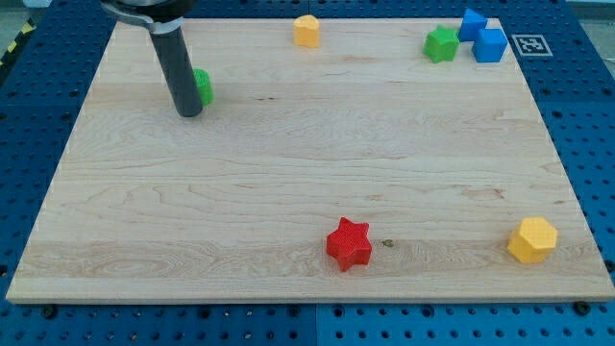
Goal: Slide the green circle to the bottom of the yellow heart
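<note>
My tip is touching the left side of the green circle block, far left on the wooden board. Yellow heart block is sitting at far centre. Green star block is sitting beside two blue blocks far right. Red star block and yellow hexagon block are lying near.

— What does the arm look like?

— Little of it shows. A straight rod comes down from the view's top edge: round, smooth, dark grey to black, with a faint sheen along one side.

— And above that?

— A wider black piece, rounded, cut off by the frame. It has a glossy look.

— Any cables, screws, markings?

— I cannot make out any.

— The end of it?

— My tip is blunt and as wide as the rod, same dark colour.
</note>
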### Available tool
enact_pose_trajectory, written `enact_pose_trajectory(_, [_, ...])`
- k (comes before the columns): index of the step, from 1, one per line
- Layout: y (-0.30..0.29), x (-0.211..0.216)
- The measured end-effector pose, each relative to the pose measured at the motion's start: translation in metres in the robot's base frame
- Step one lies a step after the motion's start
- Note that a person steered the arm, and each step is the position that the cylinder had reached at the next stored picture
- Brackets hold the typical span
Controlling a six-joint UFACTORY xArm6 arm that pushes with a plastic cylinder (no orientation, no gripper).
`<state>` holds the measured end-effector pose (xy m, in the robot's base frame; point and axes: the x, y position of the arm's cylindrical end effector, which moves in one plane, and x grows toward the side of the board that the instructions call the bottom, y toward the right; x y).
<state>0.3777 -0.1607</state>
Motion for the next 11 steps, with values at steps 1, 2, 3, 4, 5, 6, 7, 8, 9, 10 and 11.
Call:
enact_pose_trajectory(1, [-0.052,-0.007])
enact_pose_trajectory(2, [-0.070,-0.023])
enact_pose_trajectory(3, [-0.065,-0.029])
enact_pose_trajectory(4, [-0.042,-0.029])
enact_pose_trajectory(5, [0.013,-0.029])
enact_pose_trajectory(6, [0.071,-0.029])
enact_pose_trajectory(7, [0.098,-0.033])
enact_pose_trajectory(8, [0.087,-0.033])
enact_pose_trajectory(9, [0.082,-0.040])
enact_pose_trajectory(10, [0.091,-0.043])
enact_pose_trajectory(11, [0.150,-0.043])
